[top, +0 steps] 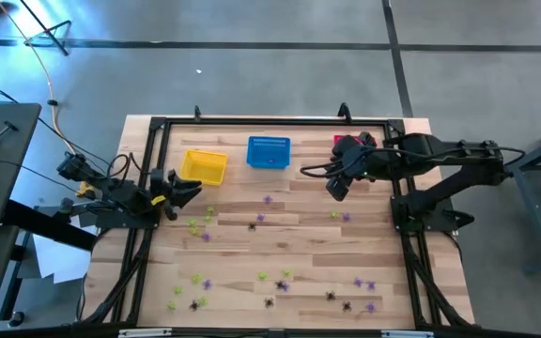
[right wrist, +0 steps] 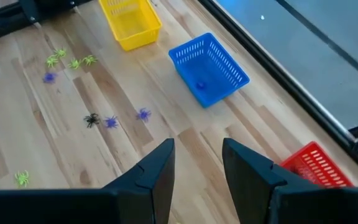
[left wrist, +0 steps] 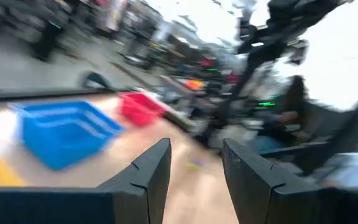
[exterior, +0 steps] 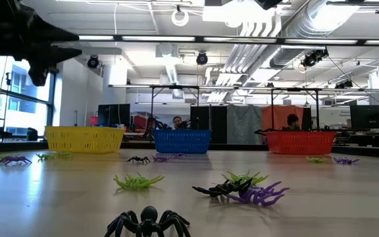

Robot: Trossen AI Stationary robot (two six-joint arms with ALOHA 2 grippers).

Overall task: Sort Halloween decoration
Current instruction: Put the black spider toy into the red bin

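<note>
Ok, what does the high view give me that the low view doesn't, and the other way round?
Only the high view shows both arms: left gripper beside the yellow basket, right gripper near the red basket, both with fingers open and empty. Only the low view shows the room and people behind. Both show the blue basket and spiders scattered on the table.

Table (top: 280,244) is light wood planks with a matt finish. Baskets (right wrist: 210,68) look like mesh plastic, and the little spiders (exterior: 147,222) are glossy plastic. Frame (top: 148,202) looks like black metal.
</note>
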